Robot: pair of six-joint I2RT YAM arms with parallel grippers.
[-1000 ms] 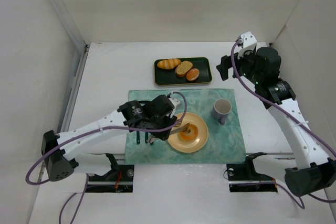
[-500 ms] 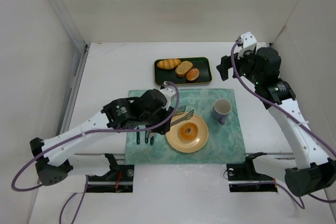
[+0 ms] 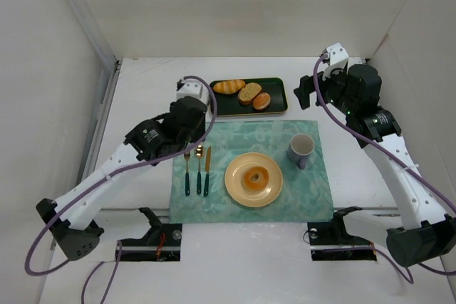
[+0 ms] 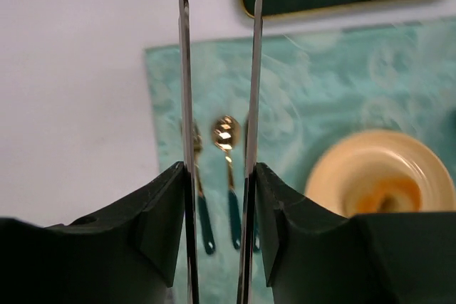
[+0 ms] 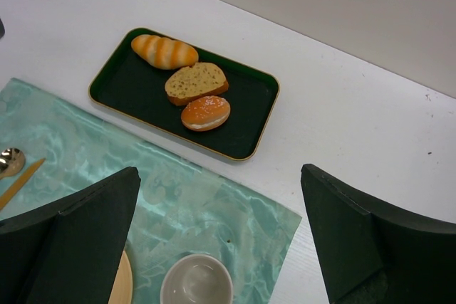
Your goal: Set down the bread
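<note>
I see the bread (image 3: pixel 254 176) lying flat mid-plate (image 3: pixel 235 190), lower right of my nearer left jaws, which clench empty tongs (image 4: pixel 184 90) aimed off toward the tray (image 3: pixel 228 107); the right jaws gape, far off.

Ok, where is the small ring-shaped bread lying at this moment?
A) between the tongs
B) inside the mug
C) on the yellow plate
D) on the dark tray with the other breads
C: the bread lies flat in the middle of the yellow plate on the placemat.

Bright even light, soft shadows, foregrnd blurry.
</note>
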